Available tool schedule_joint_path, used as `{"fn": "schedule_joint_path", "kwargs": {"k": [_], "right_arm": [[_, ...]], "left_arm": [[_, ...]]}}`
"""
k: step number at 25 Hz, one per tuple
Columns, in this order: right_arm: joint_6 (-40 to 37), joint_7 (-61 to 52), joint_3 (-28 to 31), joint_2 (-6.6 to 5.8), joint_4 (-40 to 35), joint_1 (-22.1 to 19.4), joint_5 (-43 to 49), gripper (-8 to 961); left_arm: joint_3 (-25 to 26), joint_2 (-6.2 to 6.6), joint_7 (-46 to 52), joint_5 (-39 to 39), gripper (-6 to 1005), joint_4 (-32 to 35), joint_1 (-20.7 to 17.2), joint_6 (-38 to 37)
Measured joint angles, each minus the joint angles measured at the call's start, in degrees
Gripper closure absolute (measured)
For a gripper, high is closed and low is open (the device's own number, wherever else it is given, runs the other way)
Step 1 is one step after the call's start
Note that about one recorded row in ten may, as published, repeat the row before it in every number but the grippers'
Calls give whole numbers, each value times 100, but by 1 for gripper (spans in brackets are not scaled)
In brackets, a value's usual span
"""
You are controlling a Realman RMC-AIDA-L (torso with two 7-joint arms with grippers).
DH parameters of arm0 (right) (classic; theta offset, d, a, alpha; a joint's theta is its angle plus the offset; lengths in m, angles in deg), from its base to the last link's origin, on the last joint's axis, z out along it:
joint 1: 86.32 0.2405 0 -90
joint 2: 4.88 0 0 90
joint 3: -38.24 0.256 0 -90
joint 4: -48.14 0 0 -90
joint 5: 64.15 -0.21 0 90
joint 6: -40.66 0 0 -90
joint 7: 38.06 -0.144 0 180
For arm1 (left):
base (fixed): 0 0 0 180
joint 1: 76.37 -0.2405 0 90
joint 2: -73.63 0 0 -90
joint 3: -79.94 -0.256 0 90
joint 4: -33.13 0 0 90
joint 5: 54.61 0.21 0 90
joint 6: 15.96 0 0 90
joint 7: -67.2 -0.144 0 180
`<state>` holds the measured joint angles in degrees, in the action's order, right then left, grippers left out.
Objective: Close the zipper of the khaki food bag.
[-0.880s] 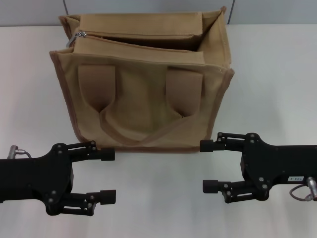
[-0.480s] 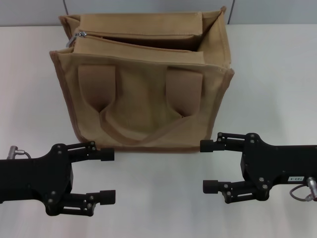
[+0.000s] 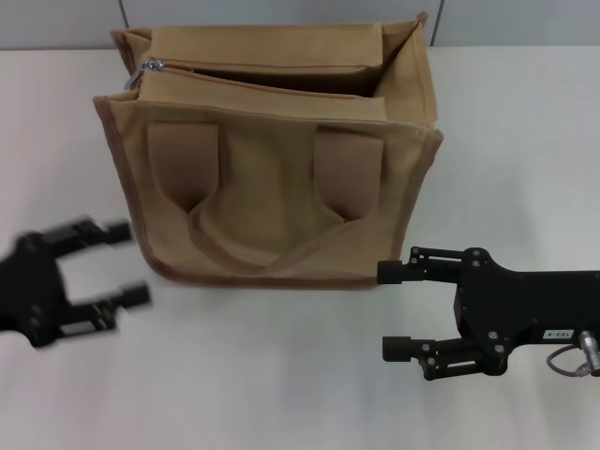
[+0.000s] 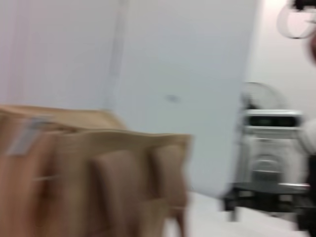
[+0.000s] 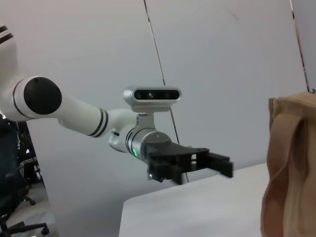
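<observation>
The khaki food bag (image 3: 272,202) stands upright on the white table, its handle side facing me. The zipper (image 3: 272,84) runs along its top and stands open, with the silver slider (image 3: 150,67) at the bag's left end. My left gripper (image 3: 127,264) is open, blurred, beside the bag's lower left corner. My right gripper (image 3: 386,311) is open, in front of the bag's lower right corner. The bag also shows in the left wrist view (image 4: 94,177) and the right wrist view (image 5: 291,168). The left gripper shows far off in the right wrist view (image 5: 217,165).
The white table (image 3: 525,141) stretches to both sides of the bag and in front of it. A grey wall (image 3: 56,23) runs behind the table's far edge.
My left gripper has moved back to the left, out past the bag's left side. The right gripper and the bag have not moved.
</observation>
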<state>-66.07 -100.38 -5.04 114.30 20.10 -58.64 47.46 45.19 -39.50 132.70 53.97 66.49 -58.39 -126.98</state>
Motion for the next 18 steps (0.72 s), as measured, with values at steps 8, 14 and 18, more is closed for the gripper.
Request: {"fn": "schedule_joint_path", "kwargs": {"k": [8,14,18], "right_arm": [[13,3,4,0,0,23,1,151],[16,6,4,0,0,30,0,154],[16,8,19,0,0,28,0,159]], "left_arm": [[1848,-46,-820,-31,170,-508,-201,817],[1902,-167,-907,-36,169,-525,39,1517],[1932,-167,-911,-38,169,-529,201,1597]]}}
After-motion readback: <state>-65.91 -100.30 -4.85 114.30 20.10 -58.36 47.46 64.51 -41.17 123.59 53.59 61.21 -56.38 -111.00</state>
